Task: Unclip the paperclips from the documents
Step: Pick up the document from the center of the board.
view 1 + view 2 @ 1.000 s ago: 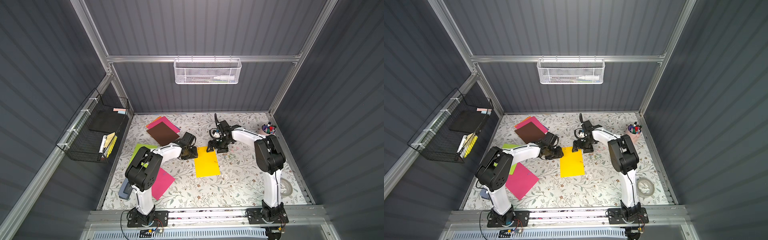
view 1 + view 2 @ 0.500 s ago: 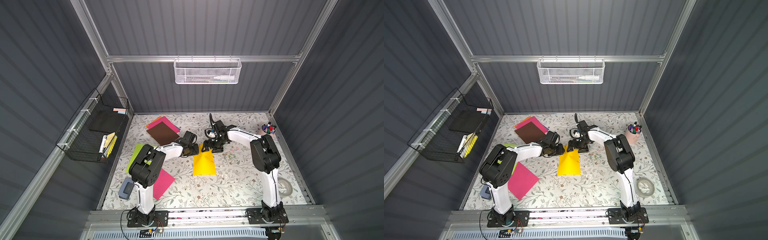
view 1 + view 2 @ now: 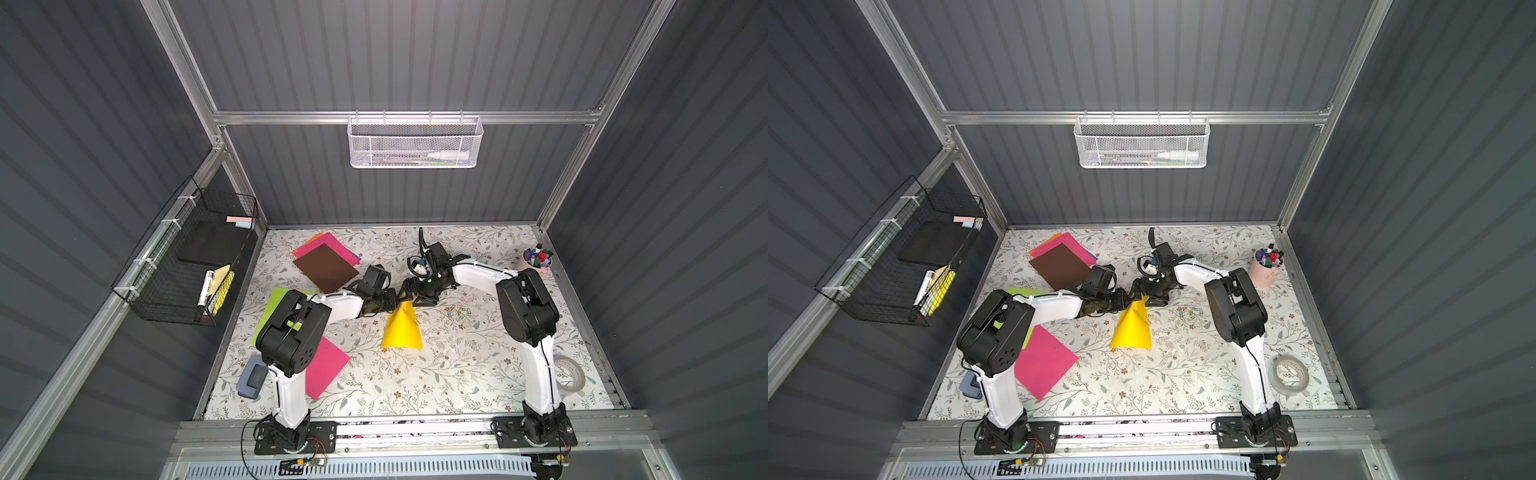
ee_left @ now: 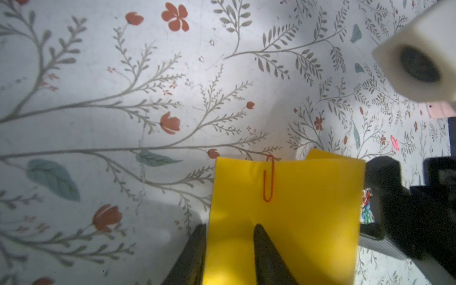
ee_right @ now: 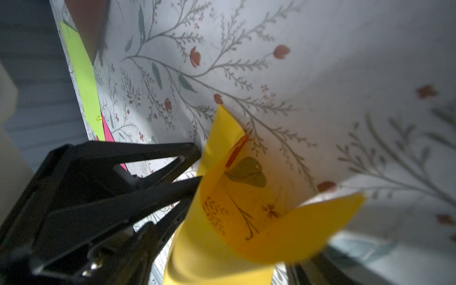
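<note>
Left wrist camera has the best seat. The left gripper point(image 4: 229, 230) has its jaws part open at the yellow document point(image 4: 296, 217). The orange paperclip point(image 4: 268, 179) straddles the sheet's free edge just beyond them.

In both top views the sheet is lifted near the middle of the bench point(image 3: 457, 374). It's curled at its 12 o'clock end and sags into a cone, and its 6 o'clock edge appears to rest on the surface. The right gripper point(image 3: 415, 291) sits at the sheet's 1 o'clock. Its jaws are apart, with the curled sheet between them.

Loose paperclips point(image 3: 459, 309) lie at the sheet's 3 o'clock, the brown document point(image 3: 326, 268) at 10 o'clock, and the pink document point(image 3: 326, 368) at 8 o'clock.

On handling, this paper looks light and floppy. It curls under its own weight and should crease or tear if yanked, so a pinch close beside the clip looks sensible. The clip is thin, smooth wire and likely slippery. I'd take it by the rounded loop poking past the edge and slide it straight off along the sheet's plane, without twisting it sideways.
</note>
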